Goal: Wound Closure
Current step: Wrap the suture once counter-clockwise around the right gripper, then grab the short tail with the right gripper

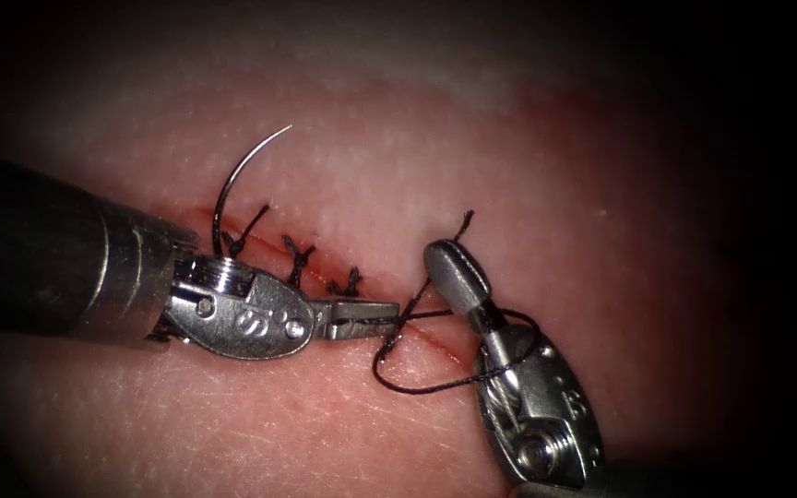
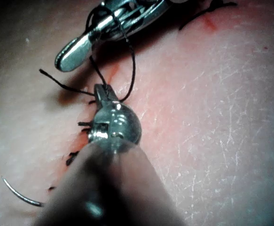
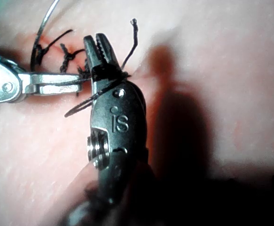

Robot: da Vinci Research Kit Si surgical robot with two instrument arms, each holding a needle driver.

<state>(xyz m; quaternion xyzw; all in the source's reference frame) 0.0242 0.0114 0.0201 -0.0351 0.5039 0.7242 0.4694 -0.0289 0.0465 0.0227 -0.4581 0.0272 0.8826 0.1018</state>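
My left tool (image 1: 391, 318) reaches in from the left over the cut (image 1: 435, 343), its jaws shut on the black thread (image 1: 422, 387) near the cut's right end. The thread makes a loop around the neck of my right tool (image 1: 449, 263), whose jaws stand slightly parted with nothing between them in the right wrist view (image 3: 101, 44). A short thread tail (image 1: 465, 221) sticks up just beyond the right tool's tip. The curved needle (image 1: 230, 184) rests free on the tissue (image 1: 601, 277) by the cut's left end, point upward, held by neither tool.
Three knotted stitches (image 1: 297, 260) with short cut ends close the left part of the cut. Red fluid (image 1: 260, 247) lines the wound edge. The left tool's shaft (image 1: 48, 258) covers the tissue at the left.
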